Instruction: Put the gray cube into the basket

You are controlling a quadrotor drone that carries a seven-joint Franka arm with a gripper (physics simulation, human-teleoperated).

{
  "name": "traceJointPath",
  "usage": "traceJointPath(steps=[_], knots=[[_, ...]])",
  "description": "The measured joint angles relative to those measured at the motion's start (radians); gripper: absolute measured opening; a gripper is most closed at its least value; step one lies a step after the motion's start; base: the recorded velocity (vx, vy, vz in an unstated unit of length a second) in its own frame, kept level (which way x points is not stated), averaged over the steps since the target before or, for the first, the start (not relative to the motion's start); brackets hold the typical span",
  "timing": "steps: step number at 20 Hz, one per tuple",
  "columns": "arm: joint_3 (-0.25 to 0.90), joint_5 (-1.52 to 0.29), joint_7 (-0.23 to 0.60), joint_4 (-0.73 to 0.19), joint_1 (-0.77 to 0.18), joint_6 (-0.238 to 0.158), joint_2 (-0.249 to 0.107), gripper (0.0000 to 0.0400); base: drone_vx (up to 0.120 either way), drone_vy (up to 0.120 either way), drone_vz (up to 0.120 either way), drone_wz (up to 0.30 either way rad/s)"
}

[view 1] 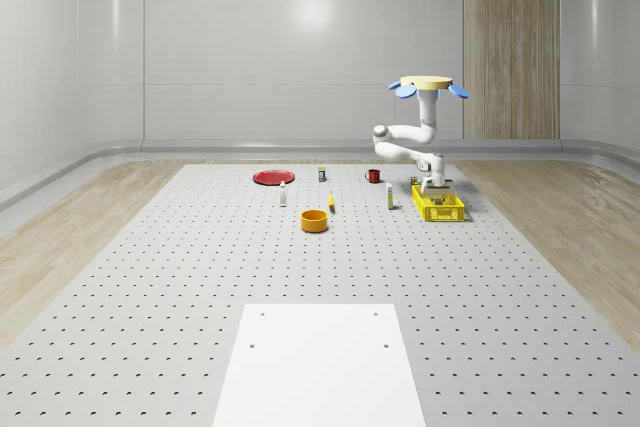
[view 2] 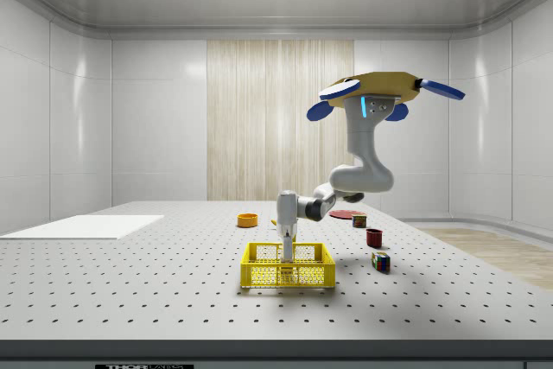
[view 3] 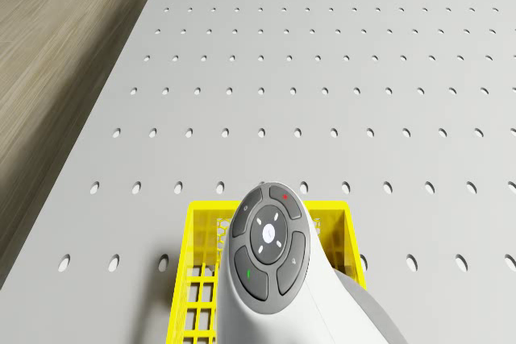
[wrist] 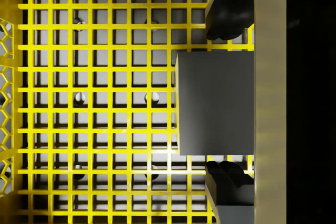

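The gray cube (wrist: pixel 215 103) sits low inside the yellow basket (wrist: pixel 10 103), over its grid floor. My gripper (wrist: pixel 228 100) straddles the cube, one dark fingertip (wrist: pixel 228 22) on each side, with a thin gap between each tip and the cube, so it is open. In the side view the gripper (view 2: pixel 287 257) reaches straight down into the basket (view 2: pixel 259 276). The drone (view 2: pixel 380 88) hovers above the table behind the basket, its arm bent down to it. The whole-scene view has the basket (view 1: pixel 438 211) at the table's right, with the gripper (view 1: pixel 437 190) in it and the drone (view 1: pixel 430 85) above.
A red mug (view 1: pixel 373 176), two small bottles (view 1: pixel 390 200) (view 1: pixel 283 197), an orange bowl (view 1: pixel 315 220) and a red plate (view 1: pixel 273 177) stand to the whole-scene view's left of the basket. A coloured cube (view 2: pixel 380 262) lies near the mug (view 2: pixel 374 237). A white sheet (view 1: pixel 320 362) covers the front.
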Motion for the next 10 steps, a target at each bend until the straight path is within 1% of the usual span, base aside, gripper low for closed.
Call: traceJointPath(steps=[4,10], knots=[[0.031,0.028,-0.002,-0.015,0.011,-0.018,0.003,0.0384,0.000,0.000,0.000,0.000],[0.076,0.068,-0.004,-0.032,0.023,-0.041,0.006,0.0396,0.000,0.000,0.000,0.000]])
